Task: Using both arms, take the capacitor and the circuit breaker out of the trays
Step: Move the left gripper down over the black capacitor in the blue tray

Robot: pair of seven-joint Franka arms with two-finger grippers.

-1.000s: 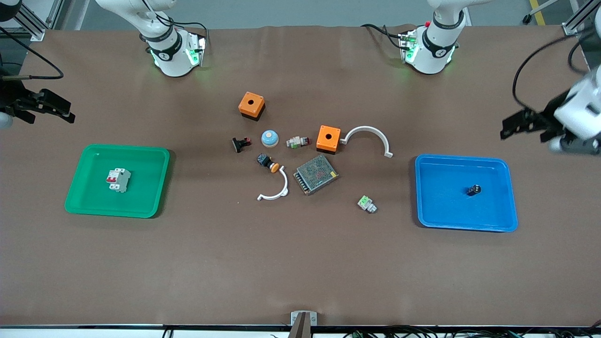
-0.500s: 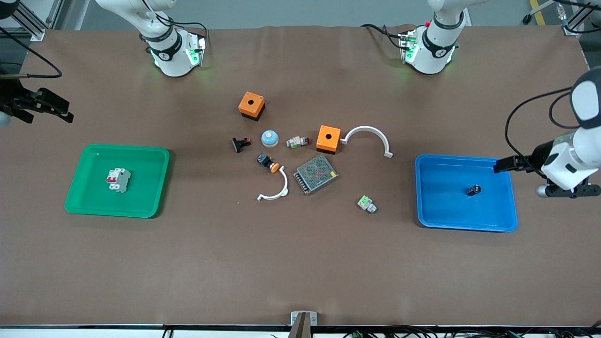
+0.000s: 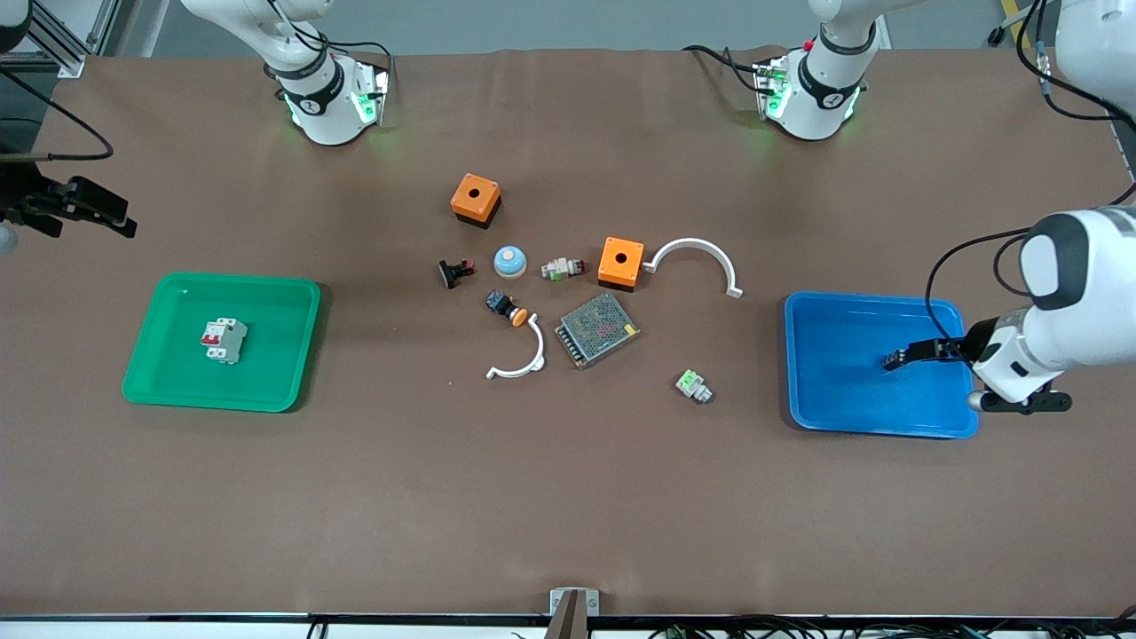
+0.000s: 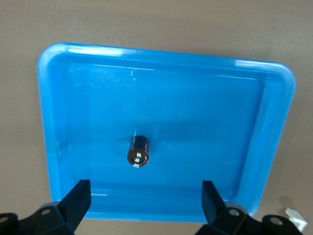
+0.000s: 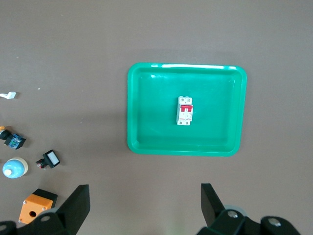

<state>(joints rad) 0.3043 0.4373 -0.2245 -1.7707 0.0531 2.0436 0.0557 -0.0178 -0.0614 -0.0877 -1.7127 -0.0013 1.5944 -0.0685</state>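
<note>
Front: breaker (image 3: pixel 223 340) lying in green tray (image 3: pixel 266 390); left gripper (image 3: pixel 898 358) over blue tray (image 3: pixel 825 417); right gripper (image 3: pixel 114 213) over bare table.

Left wrist: fingers (image 4: pixel 78 198) apart, capacitor (image 4: pixel 138 151) lying in tray.

Right wrist: fingers (image 5: pixel 78 200) spread wide.

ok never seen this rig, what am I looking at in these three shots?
Two robot arms at a brown table. One shot looks down from across the table; the other two come from cameras on each wrist. The left claw, open, is over the blue tray, where the capacitor lies. The right claw, open, hovers by the table's edge at the right arm's end; its camera sees the breaker in the green tray. Spare parts sit mid-table. Nothing is held.
</note>
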